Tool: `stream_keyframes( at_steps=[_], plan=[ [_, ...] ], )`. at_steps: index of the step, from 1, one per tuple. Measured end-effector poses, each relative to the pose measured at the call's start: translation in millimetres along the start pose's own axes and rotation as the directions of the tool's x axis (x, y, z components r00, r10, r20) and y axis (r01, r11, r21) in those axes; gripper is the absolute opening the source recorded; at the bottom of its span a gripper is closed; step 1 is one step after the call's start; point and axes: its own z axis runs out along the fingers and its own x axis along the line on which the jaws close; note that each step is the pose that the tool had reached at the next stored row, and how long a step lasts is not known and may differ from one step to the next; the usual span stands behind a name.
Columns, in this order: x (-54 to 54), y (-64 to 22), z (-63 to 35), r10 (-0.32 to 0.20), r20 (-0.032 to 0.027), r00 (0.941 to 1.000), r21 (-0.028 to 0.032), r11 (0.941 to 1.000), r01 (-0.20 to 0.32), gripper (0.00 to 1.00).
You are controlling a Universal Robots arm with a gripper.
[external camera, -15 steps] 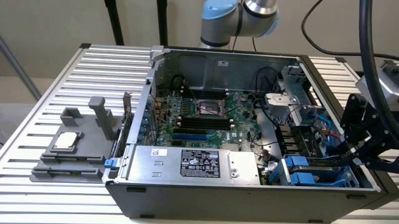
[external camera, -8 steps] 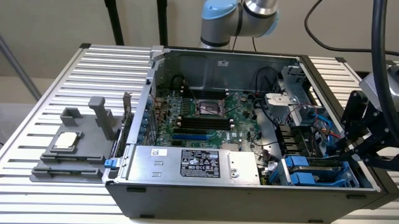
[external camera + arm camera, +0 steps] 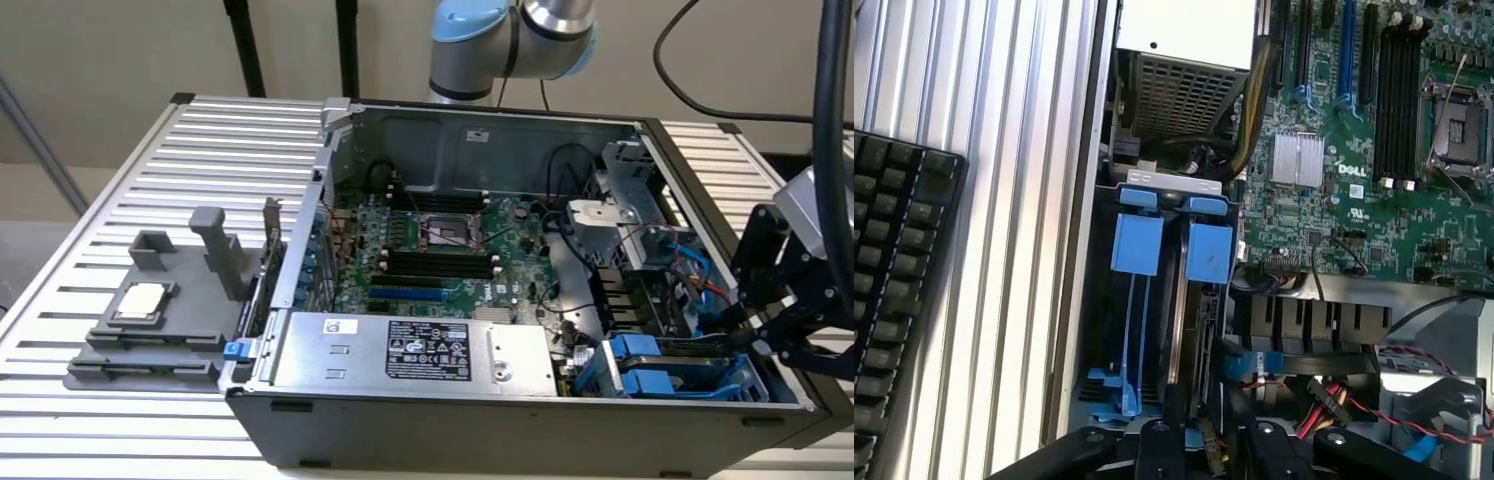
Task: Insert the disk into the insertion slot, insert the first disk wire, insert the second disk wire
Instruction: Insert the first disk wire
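Arm [image 3: 514, 35]: silver tubes, pale blue joint caps; joints stand high at the top centre of the exterior view.
Wrist [image 3: 811, 210]: at the exterior view's right edge, angled downward.
Gripper [image 3: 755, 338]: black, linkage-driven; set low, tip pointing toward the exterior view's left.

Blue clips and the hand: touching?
Apart. Wrist view: the blue clips sit well clear of the hand, with a plain dark gap between them.
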Motion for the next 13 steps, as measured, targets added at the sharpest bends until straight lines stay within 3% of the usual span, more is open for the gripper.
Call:
stream_keyframes(
  at_steps=[9, 13],
  plan=[
    [1.4, -3.3, 5.3, -0.034, 0.0229, 0.9992, -0.0024, 0.9994, 0.034, 0.29],
    [1.9, -5.0, 7.4, -0.048, 0.0365, 0.9982, -0.0027, 0.9989, 0.048, 0.29]
  ],
)
